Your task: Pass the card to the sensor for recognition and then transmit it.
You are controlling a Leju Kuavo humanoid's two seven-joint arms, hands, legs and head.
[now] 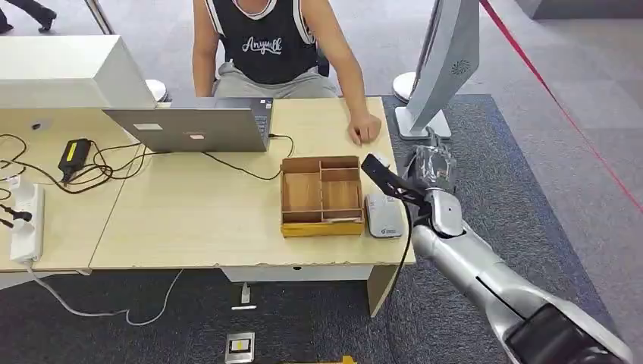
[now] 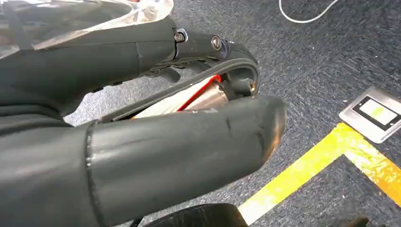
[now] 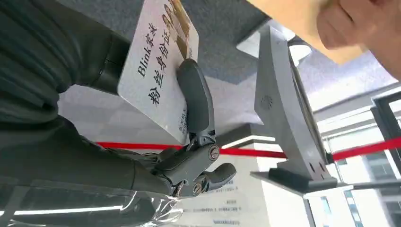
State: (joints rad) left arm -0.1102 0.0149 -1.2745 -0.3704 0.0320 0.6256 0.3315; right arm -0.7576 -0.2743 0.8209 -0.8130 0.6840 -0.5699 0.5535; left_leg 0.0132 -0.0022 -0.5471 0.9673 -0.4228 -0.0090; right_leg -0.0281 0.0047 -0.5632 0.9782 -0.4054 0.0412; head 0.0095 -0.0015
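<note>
While the right hand (image 1: pixel 428 182) hovers beside the sensor (image 1: pixel 384 215), its fingers (image 3: pixel 196 101) clamp the card (image 3: pixel 158 66); left hand (image 2: pixel 142 142) fingers curled in.

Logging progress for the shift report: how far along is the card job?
Pick-up looks done: the right hand holds the card. In the head view it hovers beside the table, near the sensor. Still ahead: presenting the card to the sensor, then passing it to the person.

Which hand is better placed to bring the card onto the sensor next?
Right. The right hand already pinches the card and hovers just beside the sensor on the table. The left hand hangs over the floor.
</note>
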